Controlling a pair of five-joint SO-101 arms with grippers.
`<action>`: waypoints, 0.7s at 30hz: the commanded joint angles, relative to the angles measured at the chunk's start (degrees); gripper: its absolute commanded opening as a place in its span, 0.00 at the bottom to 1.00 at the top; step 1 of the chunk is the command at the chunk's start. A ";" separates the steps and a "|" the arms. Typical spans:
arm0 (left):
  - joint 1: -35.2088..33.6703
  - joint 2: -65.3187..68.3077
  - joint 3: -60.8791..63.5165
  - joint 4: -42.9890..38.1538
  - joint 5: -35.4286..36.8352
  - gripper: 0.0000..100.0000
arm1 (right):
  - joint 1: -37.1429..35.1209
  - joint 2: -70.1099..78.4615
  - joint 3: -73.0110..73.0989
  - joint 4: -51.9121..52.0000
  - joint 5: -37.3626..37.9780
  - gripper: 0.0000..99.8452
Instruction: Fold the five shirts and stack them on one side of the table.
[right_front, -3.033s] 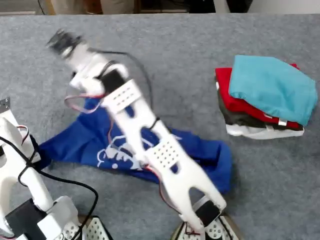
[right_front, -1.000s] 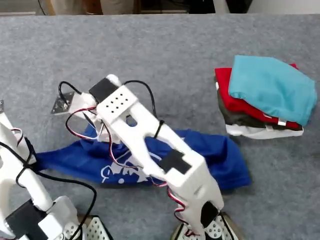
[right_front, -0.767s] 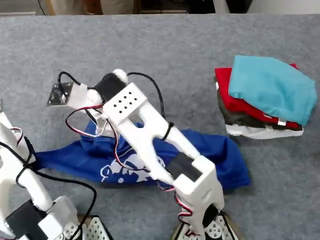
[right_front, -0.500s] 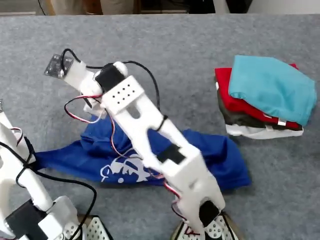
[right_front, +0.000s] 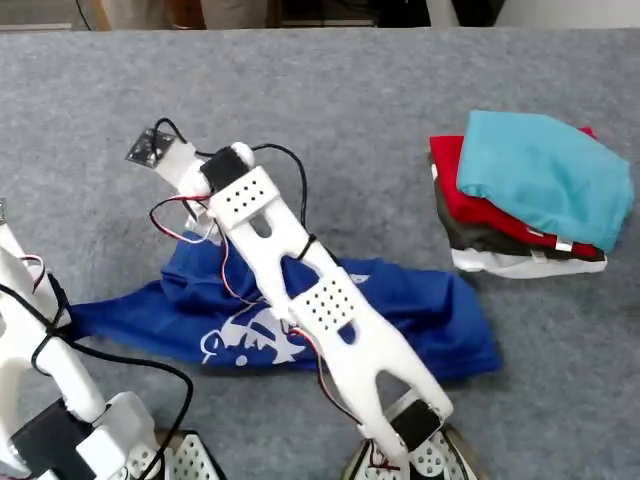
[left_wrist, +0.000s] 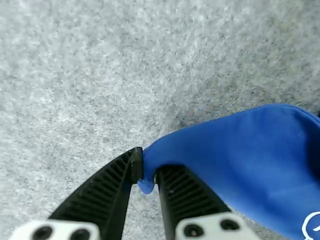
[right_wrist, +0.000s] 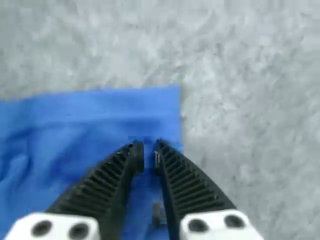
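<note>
Item: shirt-folding job, judged about four-fifths done.

- Stack (right_front: 520, 225): four folded shirts, teal shirt (right_front: 545, 170) on top, at the right side of the tabletop (right_front: 400, 90). Counted as finished.
- Blue shirt (right_front: 420, 310): fifth piece, lying rumpled and unfolded near the front of the tabletop, close beside the stack.
- Left end effector (left_wrist: 146, 172): closed on the blue shirt's edge, cloth pinched between the jaws.
- Right end effector (right_wrist: 148, 150): closed on the blue shirt near a corner, at its far side.

Outstanding: fold the blue shirt, then place it on the stack.
</note>
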 joint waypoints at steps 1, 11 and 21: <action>-0.35 -1.45 -1.93 -0.18 -0.18 0.02 | -2.07 -0.57 -4.18 3.25 2.55 0.06; -0.88 -1.54 -1.85 -0.09 -0.18 0.02 | -13.76 -0.57 6.55 -1.41 2.73 0.06; -0.97 -1.80 -1.58 0.00 -0.18 0.02 | -9.89 -10.68 -8.48 2.29 2.73 0.06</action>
